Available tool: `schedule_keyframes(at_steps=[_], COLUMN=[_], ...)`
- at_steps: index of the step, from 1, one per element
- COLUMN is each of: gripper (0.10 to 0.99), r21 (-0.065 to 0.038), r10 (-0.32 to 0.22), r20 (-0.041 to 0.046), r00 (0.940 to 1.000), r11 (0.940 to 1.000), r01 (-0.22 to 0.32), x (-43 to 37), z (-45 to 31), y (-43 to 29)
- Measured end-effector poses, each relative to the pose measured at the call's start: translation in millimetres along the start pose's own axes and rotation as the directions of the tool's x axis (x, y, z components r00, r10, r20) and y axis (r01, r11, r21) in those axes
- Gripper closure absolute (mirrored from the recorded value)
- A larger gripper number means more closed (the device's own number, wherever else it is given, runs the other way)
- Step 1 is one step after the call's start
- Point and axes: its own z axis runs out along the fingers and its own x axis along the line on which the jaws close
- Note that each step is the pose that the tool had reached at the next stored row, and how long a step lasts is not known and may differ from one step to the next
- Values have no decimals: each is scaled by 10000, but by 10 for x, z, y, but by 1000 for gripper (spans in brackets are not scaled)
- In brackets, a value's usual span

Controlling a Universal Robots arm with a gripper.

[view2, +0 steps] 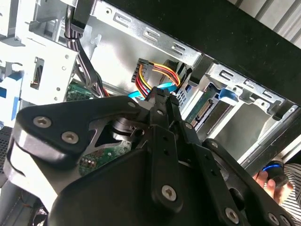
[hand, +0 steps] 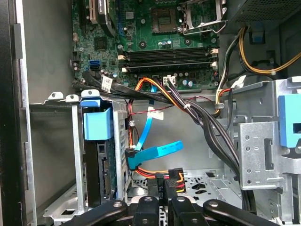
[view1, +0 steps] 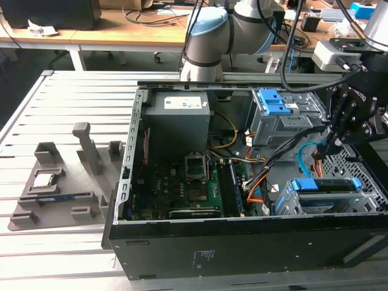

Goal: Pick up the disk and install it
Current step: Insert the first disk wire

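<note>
One disk (view1: 327, 195) sits already in its cage (view1: 285, 203), inside the open computer case (view1: 242, 242), toward the exterior view's right and near the case's front wall. Its blue carrier (view1: 324, 183) frames it; in the first wrist view the disk (hand: 96, 176) stands edge-on in the cage (hand: 77, 155), blue tab (hand: 96, 123) at one end, connector edge facing the cables.

Just beside the cage hangs the hand (view1: 327, 145), over the gap between the cage and the grey bay (view1: 279, 124) with its blue latch (view1: 271, 102). In both wrist views its fingers (hand: 160, 207) come together with nothing of the disk between them, but it is pinched on the black cable plug (hand: 171, 181) right at its tips.

My judgement: the disk is seated, and the step in hand is the cabling. A blue data cable (hand: 155, 153) and the red, yellow and orange power wires (hand: 150, 172) lie loose beside the disk's connector edge. Joining them calls for a careful line-up with the connector, and for keeping clear of the black cable bundle (hand: 207, 127) that crosses the case.

Elsewhere in the case lie the motherboard (view1: 182, 182) and the power supply (view1: 177, 118). On the table (view1: 54, 254), toward its edge at the exterior view's left, a grey fixture (view1: 60, 188) holds a small square chip (view1: 43, 179).
</note>
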Motion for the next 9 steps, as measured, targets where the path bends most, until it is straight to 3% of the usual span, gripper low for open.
schedule_keyframes(at_steps=[4,7,9], gripper=[918,918,918], r21=[1,1,0], r10=[0,-1,-1], r20=[-14,-16,-16], r00=[10000,10000,10000], r11=[10000,10000,10000], r01=[0,1,1], x=[199,411,461], z=[14,36,46], y=[-13,-26,-29])
